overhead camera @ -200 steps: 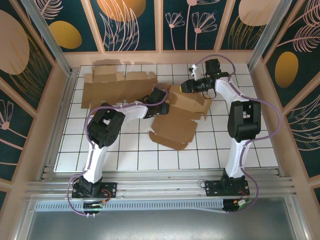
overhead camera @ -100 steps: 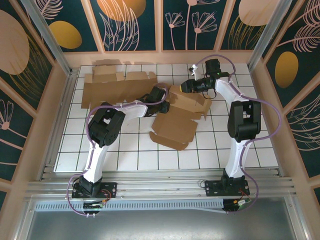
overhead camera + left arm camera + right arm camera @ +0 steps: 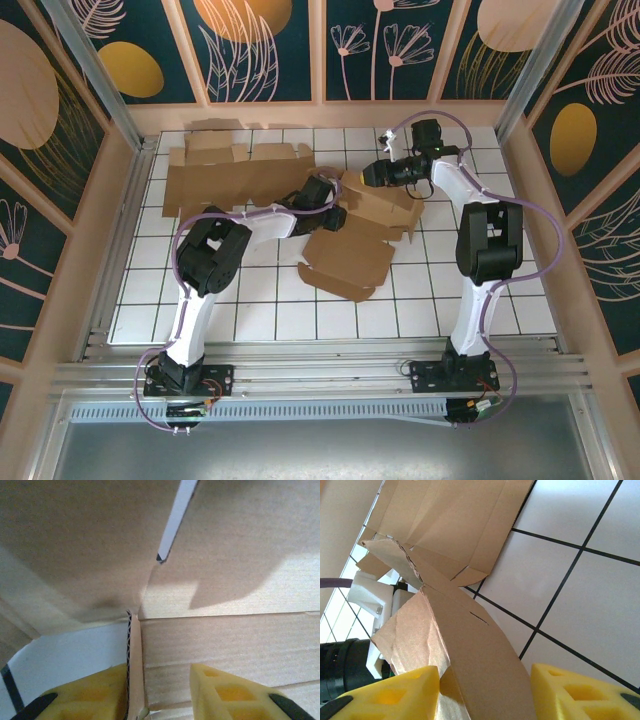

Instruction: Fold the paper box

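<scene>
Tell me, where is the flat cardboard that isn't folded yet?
In the top view, the flat cardboard lies at the table's far left, beyond the left arm and left of the box being folded.

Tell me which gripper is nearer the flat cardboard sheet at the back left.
Left. The left gripper sits by the flat cardboard sheet's right end; the right gripper is farther right.

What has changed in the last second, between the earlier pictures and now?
The left gripper has crept slightly rightward against the paper box, whose near panel barely shifted. The right gripper stays at the box's far flap, and the flat cardboard at far left lies unchanged.
</scene>
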Robot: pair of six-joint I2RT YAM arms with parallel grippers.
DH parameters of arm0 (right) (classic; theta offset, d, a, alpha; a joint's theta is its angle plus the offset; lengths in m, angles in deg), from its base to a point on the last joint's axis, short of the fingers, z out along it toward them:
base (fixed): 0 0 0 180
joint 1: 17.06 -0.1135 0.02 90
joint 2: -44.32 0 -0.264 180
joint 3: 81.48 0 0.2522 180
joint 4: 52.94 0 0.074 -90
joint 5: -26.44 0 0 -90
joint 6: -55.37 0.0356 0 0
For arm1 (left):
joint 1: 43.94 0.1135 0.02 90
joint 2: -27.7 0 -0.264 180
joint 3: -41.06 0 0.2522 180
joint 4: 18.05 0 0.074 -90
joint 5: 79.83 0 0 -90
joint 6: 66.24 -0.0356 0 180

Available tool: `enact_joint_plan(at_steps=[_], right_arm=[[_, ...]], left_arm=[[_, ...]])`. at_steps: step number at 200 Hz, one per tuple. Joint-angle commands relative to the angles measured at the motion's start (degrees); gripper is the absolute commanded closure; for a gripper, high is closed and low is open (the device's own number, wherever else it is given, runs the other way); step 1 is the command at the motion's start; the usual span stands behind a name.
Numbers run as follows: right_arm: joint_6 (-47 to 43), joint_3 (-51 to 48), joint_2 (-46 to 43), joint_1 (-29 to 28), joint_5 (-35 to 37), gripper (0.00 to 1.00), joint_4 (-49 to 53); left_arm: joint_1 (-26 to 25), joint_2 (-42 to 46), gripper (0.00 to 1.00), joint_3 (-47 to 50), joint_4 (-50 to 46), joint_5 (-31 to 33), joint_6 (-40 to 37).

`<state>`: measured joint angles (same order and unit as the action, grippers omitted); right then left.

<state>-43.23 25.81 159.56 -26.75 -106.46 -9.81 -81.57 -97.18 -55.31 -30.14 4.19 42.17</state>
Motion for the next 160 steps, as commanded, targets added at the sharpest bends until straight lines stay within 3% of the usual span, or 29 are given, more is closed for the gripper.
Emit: enact_joint_plan(at_steps=[1, 62, 92, 133, 160], right_arm=[[0.5, -1.7, -0.4, -0.3, 3.9, 0.49, 2.2], [1.0, -2.1, -1.0, -0.3, 5.0, 0.49, 1.5], [1.1, -2.0, -1.2, -0.3, 5.4, 0.49, 1.5], [0.9, -3.6, -2.9, -0.2, 5.6, 0.49, 1.0], [1.1, -7.0, -5.7, -0.4, 5.4, 0.49, -1.2]], left_arm=[[-2.3, 0.9, 0.64, 2.7, 4.1, -4.9, -0.3], [-2.4, 7.6, 0.63, 14.6, 23.4, -15.0, 4.8], [-2.4, 7.2, 0.63, 15.4, 25.8, -16.9, 5.2], [-2.3, 14.2, 0.58, 19.3, 25.7, -8.7, 5.2], [-2.1, 20.2, 0.54, 18.8, 18.2, 0.3, 3.5]])
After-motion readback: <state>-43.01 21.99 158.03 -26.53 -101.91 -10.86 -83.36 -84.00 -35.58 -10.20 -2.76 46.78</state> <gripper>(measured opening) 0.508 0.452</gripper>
